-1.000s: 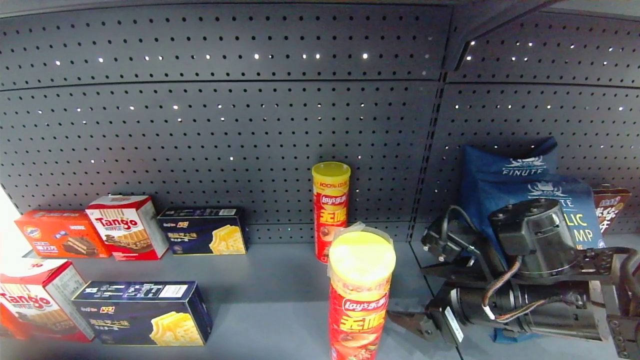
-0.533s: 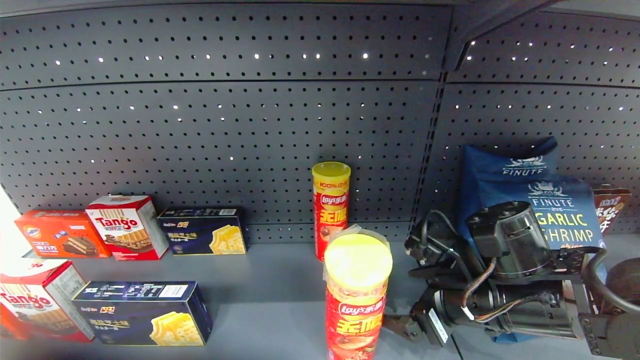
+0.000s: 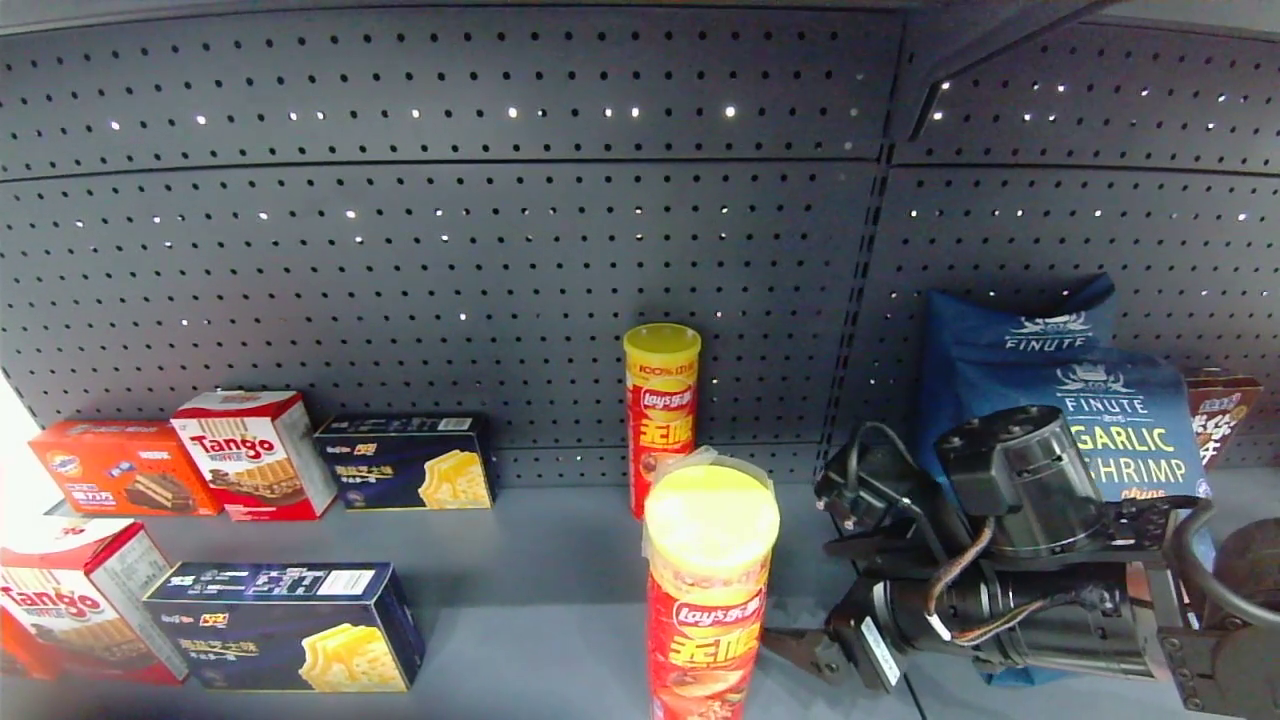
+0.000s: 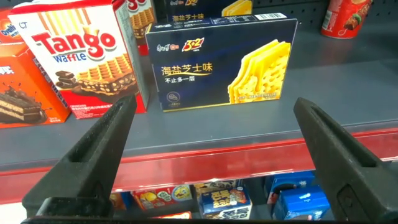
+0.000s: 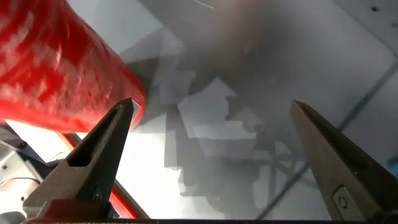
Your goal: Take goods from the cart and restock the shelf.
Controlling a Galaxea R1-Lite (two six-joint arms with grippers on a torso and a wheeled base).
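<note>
A red chips can with a yellow lid [image 3: 710, 590] stands upright at the front of the grey shelf [image 3: 540, 560]. My right gripper [image 3: 792, 645] is low at its right side, open. In the right wrist view the can [image 5: 56, 68] lies against the tip of one finger, and the gap of the right gripper [image 5: 208, 109] holds nothing but shelf floor. A second, matching can [image 3: 661, 420] stands behind, against the pegboard. My left gripper [image 4: 214, 109] is open, in front of the shelf's red edge, facing a dark blue biscuit box [image 4: 221, 62].
Wafer and biscuit boxes [image 3: 285, 625] sit on the shelf's left part, with more behind [image 3: 250, 455]. Blue snack bags [image 3: 1060, 380] lean at the right, behind my right arm. A wafer box [image 4: 78, 56] stands beside the blue box. Bare shelf lies between boxes and cans.
My right arm has shifted left along the shelf. The front can has slid slightly left with it. The gripper stays beside the can.
</note>
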